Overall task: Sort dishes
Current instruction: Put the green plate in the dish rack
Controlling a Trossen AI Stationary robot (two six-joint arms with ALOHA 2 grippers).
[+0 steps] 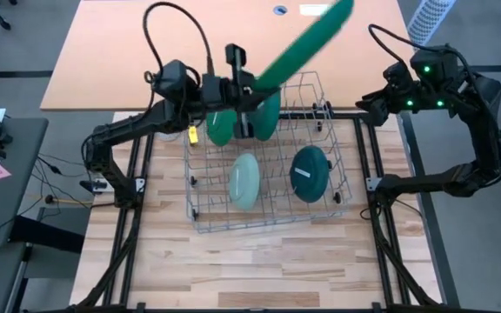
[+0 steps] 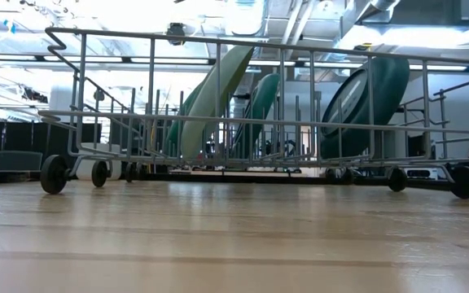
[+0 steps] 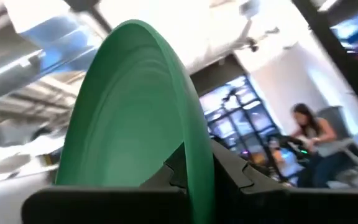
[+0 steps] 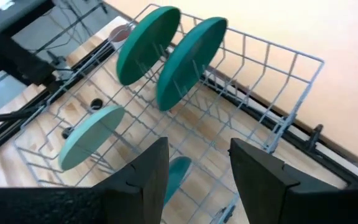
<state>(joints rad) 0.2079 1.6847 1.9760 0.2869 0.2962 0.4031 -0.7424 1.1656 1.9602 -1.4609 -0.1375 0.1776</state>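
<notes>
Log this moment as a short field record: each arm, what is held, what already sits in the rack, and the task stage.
left gripper: shut on a large dark green plate, held raised above the rack's far side
right gripper: open, empty, waiting beside the rack's right far corner
rack: wire dish rack in the middle of the wooden table
plates in rack: two large dark green plates at the far side, pale mint plate and dark teal plate nearer
stage: held plate not yet slotted
</notes>
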